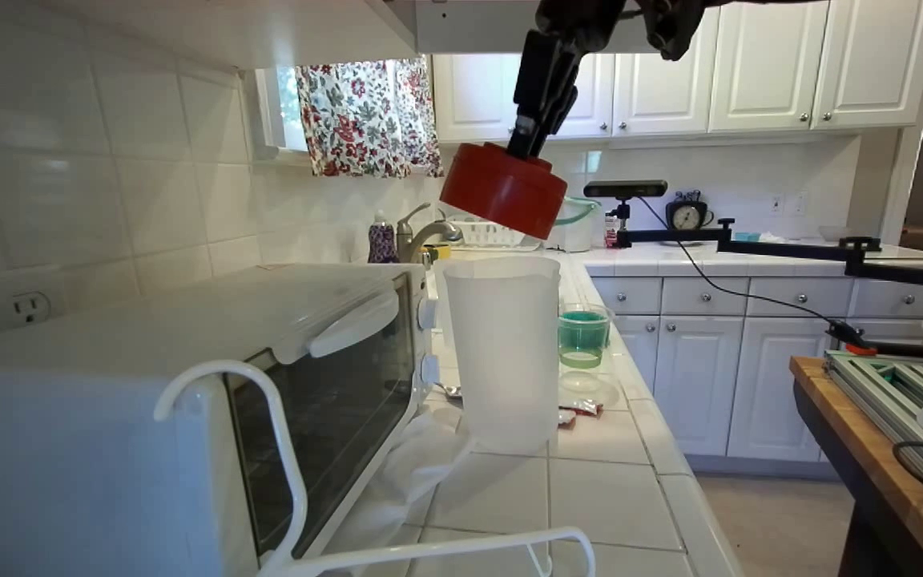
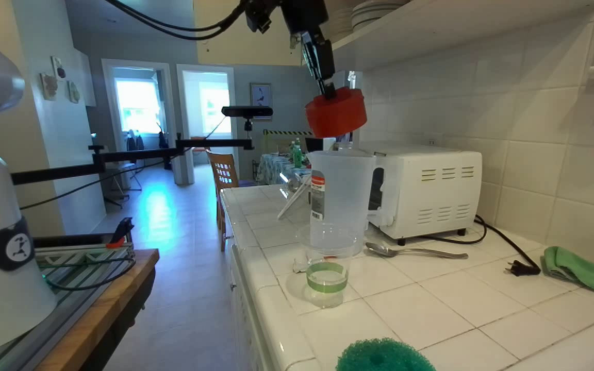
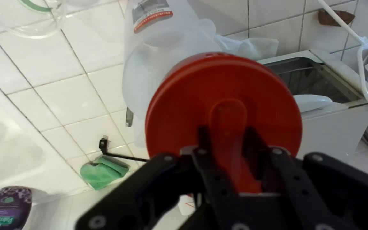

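Red lid (image 1: 503, 194) | round, thick-sided (tilted, too) | above frosted pitcher (image 1: 504, 361)

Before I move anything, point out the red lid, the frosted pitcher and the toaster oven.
Red lid (image 3: 228, 116): in the wrist view, on its raised grip.
Frosted pitcher (image 2: 345, 201): in an exterior view, on its wall.
Toaster oven (image 2: 433, 193): in an exterior view, on its vented side.

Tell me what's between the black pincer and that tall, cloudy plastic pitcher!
A round red plastic lid, gripped by the pincer, then an open gap above the pitcher, in both exterior views.
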`<state>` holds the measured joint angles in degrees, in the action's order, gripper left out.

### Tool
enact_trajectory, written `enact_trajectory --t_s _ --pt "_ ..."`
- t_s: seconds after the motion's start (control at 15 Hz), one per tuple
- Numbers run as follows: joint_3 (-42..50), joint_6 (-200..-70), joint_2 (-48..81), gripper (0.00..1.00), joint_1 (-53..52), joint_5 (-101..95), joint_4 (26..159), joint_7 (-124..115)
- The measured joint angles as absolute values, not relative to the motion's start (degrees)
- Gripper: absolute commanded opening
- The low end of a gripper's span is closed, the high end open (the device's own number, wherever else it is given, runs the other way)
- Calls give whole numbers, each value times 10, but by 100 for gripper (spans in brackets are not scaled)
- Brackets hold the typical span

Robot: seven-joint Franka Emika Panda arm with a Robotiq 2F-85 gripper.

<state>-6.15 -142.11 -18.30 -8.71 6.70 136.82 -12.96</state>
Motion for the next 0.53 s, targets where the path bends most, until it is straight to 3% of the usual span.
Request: enact_trajectory --t_s 0.53 --pt "-61 -1420 -145 8 -68 70 1346 -131"
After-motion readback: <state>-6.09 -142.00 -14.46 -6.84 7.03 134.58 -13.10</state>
